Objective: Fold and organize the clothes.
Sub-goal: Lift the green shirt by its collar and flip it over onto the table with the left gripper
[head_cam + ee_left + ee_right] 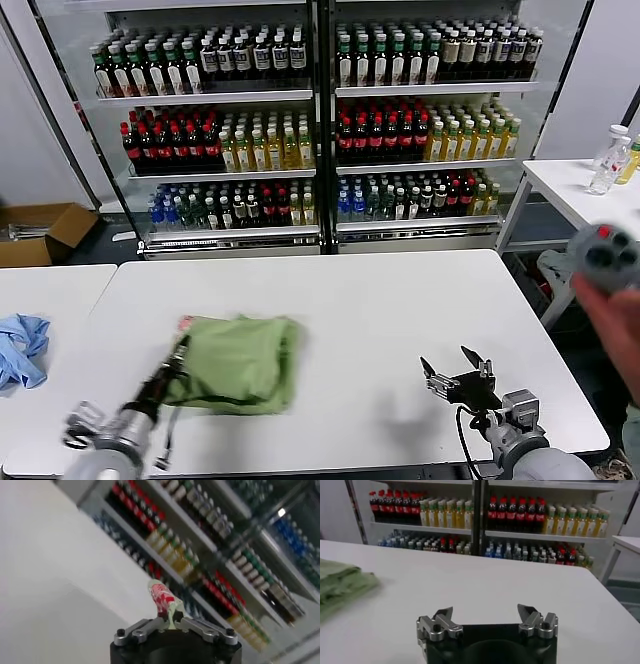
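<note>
Left wrist view: the left gripper (pixel 173 624) is seen with its jaws closed on a pinch of the shirt (pixel 164 601), the red-and-white patch standing up between them. For the fold to go well, the pinched edge should be lifted only enough to clear the tabletop (pixel 380 320), carried across the folded bundle in one smooth sweep, and laid flat before release, so that the layers beneath are not dragged out of line.

The head view gives what the wrist view cannot: the green shirt (pixel 240 362) lies as a compact bundle on the near left of the tabletop, gripped at its left edge by the left gripper (pixel 178 362). The right gripper (pixel 458 374) waits near the front right with jaws wide apart, holding nothing. A blue garment (pixel 22 348) rests on the neighbouring table (pixel 60 290).
</note>
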